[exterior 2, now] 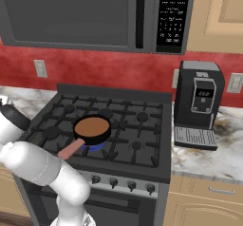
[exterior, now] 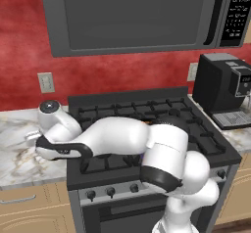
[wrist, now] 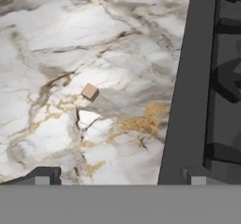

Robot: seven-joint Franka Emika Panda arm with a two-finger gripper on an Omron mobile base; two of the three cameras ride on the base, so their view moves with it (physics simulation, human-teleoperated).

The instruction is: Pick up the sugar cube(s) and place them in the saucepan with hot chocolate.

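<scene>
Left of the stove, on the marble counter: one sugar cube, loose, clear of the stove's edge. My claw hangs above it, tips spread wide and empty, placed for a descent. On a front burner: saucepan with hot chocolate, handle toward me. Right of the stove: coffee machine. Nothing obstructs the cube.

2 base views from behind, left and right, sharing the stove; hand view close over marble counter.
</scene>
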